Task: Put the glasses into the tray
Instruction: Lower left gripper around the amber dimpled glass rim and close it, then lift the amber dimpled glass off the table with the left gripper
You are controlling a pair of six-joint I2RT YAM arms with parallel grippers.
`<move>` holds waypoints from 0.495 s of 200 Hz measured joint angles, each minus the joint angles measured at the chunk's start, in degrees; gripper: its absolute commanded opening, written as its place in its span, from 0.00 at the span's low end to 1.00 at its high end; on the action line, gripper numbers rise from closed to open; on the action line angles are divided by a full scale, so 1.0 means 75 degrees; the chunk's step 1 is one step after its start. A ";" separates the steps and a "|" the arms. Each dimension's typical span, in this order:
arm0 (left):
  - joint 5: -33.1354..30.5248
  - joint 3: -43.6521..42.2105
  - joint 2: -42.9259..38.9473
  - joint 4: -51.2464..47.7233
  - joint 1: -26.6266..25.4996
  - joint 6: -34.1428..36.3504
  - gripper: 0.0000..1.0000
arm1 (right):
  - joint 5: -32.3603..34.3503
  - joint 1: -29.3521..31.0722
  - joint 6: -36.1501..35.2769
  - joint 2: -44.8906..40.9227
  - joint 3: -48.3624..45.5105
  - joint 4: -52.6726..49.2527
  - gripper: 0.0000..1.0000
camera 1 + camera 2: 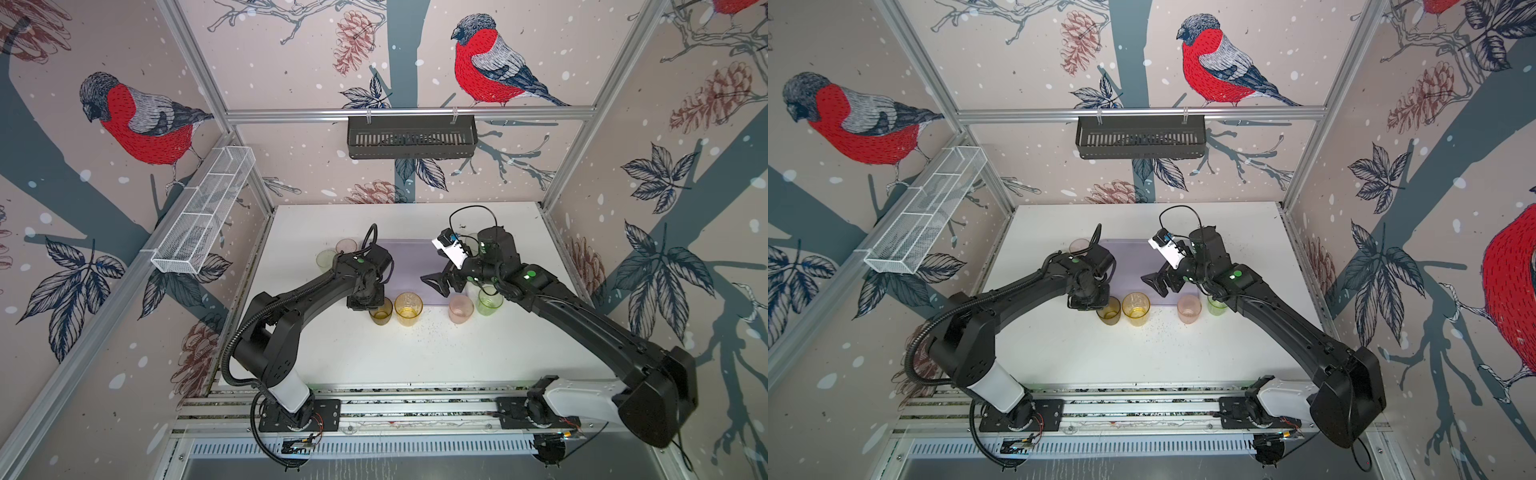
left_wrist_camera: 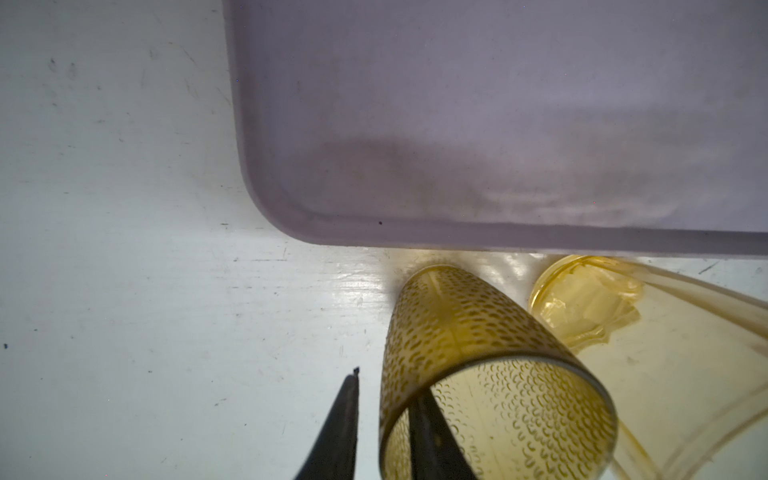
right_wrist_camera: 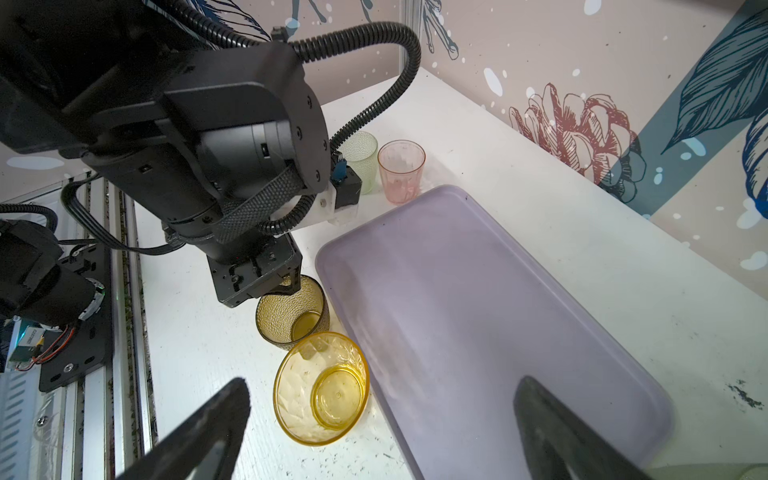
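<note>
Left gripper [image 2: 384,419] straddling brown glass [image 2: 453,332] wall by tray [image 2: 457,124] near edge; right gripper [image 3: 382,432] wide, empty. Next: pinch and lift into tray.

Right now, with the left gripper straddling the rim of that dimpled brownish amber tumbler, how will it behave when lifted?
The dimpled brownish amber tumbler looks thin, empty plastic, so probably light. One finger sits inside the wall and one outside, so it may swing or tilt. The dimples probably help grip. The smooth yellow tumbler stands close, so a nudge seems possible.
</note>
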 measured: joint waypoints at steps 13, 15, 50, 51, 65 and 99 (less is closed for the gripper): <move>0.0000 -0.0003 0.0000 -0.0003 -0.0006 0.0006 0.23 | 0.0000 0.0000 0.0000 0.0000 0.0000 0.0029 0.99; 0.0000 -0.0003 0.0000 -0.0003 -0.0006 0.0006 0.23 | 0.0000 0.0000 0.0000 0.0000 0.0000 0.0041 0.99; 0.0000 -0.0017 0.0000 -0.0006 -0.0006 0.0006 0.22 | 0.0000 0.0000 -0.0003 0.0000 0.0000 0.0085 1.00; 0.0000 -0.0017 0.0000 -0.0006 -0.0006 0.0006 0.22 | 0.0000 0.0000 -0.0003 0.0000 0.0000 0.0085 1.00; -0.0003 -0.0017 0.0012 -0.0003 -0.0012 0.0009 0.21 | 0.0000 0.0000 -0.0006 0.0000 0.0000 0.0090 1.00; -0.0003 -0.0026 0.0015 -0.0006 -0.0017 0.0006 0.19 | 0.0000 0.0006 -0.0020 0.0000 0.0000 0.0096 0.99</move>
